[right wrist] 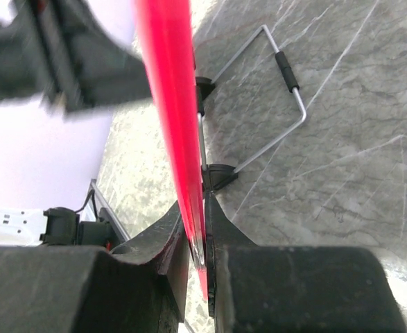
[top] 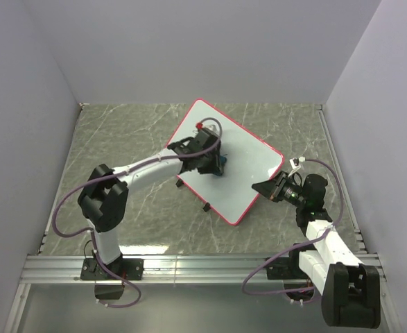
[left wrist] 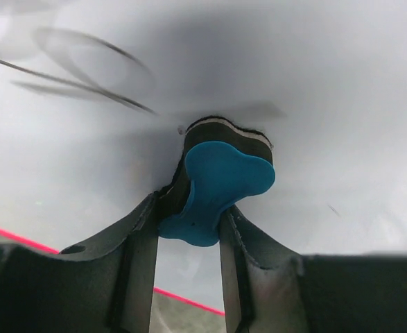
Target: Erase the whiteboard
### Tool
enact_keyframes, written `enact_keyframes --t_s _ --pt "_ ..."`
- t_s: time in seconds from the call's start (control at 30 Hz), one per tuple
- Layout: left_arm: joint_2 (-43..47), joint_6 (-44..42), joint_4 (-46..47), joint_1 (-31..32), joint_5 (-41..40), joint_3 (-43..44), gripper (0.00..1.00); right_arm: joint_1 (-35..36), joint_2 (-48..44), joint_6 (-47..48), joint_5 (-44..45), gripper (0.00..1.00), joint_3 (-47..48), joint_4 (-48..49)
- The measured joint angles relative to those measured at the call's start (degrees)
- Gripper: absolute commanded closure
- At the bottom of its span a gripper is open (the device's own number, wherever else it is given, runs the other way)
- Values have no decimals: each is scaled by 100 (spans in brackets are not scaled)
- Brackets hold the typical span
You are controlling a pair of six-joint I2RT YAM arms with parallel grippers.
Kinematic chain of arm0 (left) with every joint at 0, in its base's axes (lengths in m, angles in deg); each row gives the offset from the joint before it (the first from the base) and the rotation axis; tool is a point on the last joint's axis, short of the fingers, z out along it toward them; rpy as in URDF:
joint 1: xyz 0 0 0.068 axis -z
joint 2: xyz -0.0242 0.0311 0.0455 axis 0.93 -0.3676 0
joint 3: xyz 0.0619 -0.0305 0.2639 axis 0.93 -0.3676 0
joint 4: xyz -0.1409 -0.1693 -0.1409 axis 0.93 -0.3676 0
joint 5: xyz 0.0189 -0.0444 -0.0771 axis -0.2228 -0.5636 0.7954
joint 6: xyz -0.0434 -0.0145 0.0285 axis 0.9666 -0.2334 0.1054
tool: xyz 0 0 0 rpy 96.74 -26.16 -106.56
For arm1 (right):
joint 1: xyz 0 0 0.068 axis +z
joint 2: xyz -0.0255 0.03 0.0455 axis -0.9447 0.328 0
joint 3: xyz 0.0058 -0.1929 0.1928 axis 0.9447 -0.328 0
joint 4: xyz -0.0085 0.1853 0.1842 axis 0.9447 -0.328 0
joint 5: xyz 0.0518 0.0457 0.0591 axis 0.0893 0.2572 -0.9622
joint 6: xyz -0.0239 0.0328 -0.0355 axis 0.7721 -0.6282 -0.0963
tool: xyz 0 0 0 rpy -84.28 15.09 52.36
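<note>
The whiteboard (top: 241,163) lies tilted in the middle of the table, white with a red-pink rim. My left gripper (top: 215,165) is over its middle, shut on the blue-black eraser (left wrist: 220,182), whose felt edge presses on the white surface. Dark scribbles (left wrist: 85,66) remain up and left of the eraser in the left wrist view. My right gripper (top: 264,189) is shut on the board's right rim (right wrist: 172,118), seen edge-on between my fingers. A black foot (right wrist: 219,175) and a wire stand (right wrist: 286,83) show under the board.
The marbled grey table (top: 120,139) is walled by pale panels at the back and sides. A metal rail (top: 189,262) runs along the near edge by the arm bases. Purple cables loop beside both arms.
</note>
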Motion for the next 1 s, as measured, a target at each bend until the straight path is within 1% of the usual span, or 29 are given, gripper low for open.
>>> enact_keyframes --t_s 0.07,0.17,0.27,0.33,0.47,0.53,0.63,0.7,0.77,0.87,1.0 --pt "-2 -85 -63 -356 -50 2 100 15 0 -20 -4 100 0 11" --pt "-17 -308 -212 -874 -398 11 100 28 -2 -22 -85 100 7 28" --pt "-155 -557 -363 -1093 -697 127 100 39 -2 -39 -131 100 13 37" --pt "-243 -715 -470 -977 -820 297 100 39 -2 -46 -153 100 13 35" --pt "-483 -918 -546 -348 -791 870 100 39 0 -59 -146 100 15 26" --pt "-619 -979 -546 -7 -686 1198 100 37 0 -59 -83 100 13 9" --pt "-957 -1060 -612 498 -382 1912 100 28 0 -57 9 100 13 -42" --pt "-1191 -1115 -737 704 -254 2385 100 28 0 -57 37 100 13 -81" --pt "-1360 -1156 -957 756 -208 2730 100 26 0 -57 57 100 13 -107" --pt "-1541 -1154 -1276 627 -37 3088 100 26 0 -63 79 100 15 -105" --pt "-1661 -1130 -1550 227 76 3292 100 28 0 -63 70 100 15 -103"
